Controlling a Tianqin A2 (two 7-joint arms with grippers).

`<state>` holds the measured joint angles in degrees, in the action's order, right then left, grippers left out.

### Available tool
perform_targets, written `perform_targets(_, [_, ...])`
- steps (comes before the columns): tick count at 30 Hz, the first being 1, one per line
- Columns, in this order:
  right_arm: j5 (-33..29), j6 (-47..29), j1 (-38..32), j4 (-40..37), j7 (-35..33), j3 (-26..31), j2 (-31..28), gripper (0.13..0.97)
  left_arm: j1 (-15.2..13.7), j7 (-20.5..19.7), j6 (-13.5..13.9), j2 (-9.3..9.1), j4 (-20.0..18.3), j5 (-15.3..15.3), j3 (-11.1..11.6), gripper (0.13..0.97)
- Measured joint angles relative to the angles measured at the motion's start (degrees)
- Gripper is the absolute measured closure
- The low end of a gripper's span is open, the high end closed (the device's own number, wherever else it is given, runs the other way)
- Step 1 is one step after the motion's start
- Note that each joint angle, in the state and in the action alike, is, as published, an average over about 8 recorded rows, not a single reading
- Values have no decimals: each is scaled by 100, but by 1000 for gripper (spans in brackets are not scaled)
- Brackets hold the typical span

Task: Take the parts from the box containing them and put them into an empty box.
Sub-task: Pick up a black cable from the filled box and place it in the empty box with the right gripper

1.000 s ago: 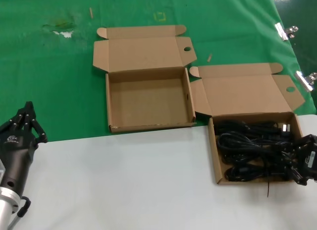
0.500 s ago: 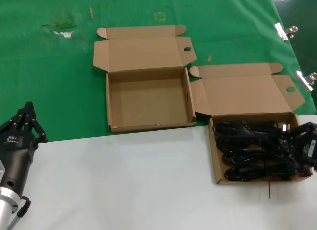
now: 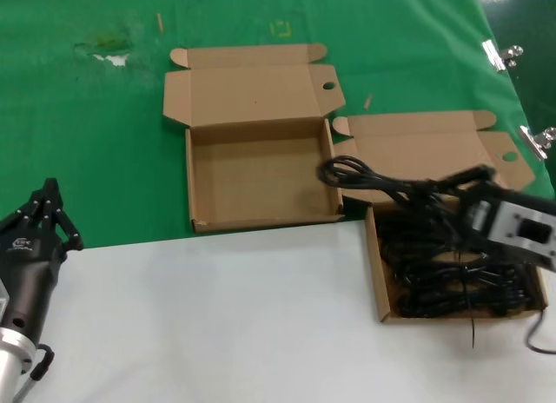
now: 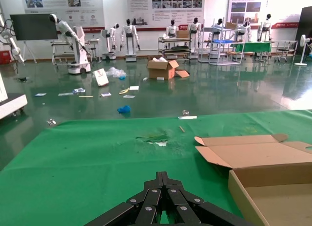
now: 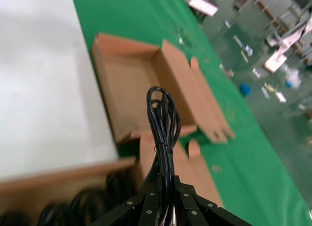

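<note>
Since half a sec ago the right gripper (image 3: 465, 214) has come up out of the full shallow brown cardboard mailer box (image 3: 375, 281) and swung toward the middle, w/ one black rubber-coated coiled cable bundle (image 3: 365, 175) now lifted clear.

Head view: the bundle sticks out sideways from the right jaws, its looped end over the gap between the two boxes, near the empty brown cardboard mailer box's (image 3: 195, 173) right wall. The rest of the black cables (image 3: 452, 277) lie in the full box, which sits on the white table (image 3: 217, 316) at the edge of the green cloth (image 3: 87, 142). The left gripper (image 3: 39, 219) is parked low at the left, well apart from both boxes.

Left wrist view: the left jaws are pressed together — holding nothing, pointed over the green cloth; only a corner of the empty box shows.

Right wrist view: the right jaws are clamped on the bundle's lower end, and the loop hangs in line w/ the empty box beyond.

Step in hand, I'd judge: carrying the first part across. Next move calls for more travel left till the whole bundle is over the empty tray, then lowering and letting go.

Only the right wrist view shows the grip up close; only the head view shows how many cables remain.
</note>
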<state>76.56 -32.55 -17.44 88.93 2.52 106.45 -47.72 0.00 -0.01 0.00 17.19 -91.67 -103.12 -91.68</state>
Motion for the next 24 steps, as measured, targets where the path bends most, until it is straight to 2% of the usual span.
perform_targets(6, [-503,-7,-536,-278,36,281,696,924,0,0,0,0,0,1,0,957])
perform_targets(14, [-939,131,-1200,-1036,-179,615,1647,924,0,-3,0,0,0,1,0,957])
perform_targets(24, [-799,582,-1845,-2397,-966,906,2694,924,0,-2,0,0,0,1,0,957])
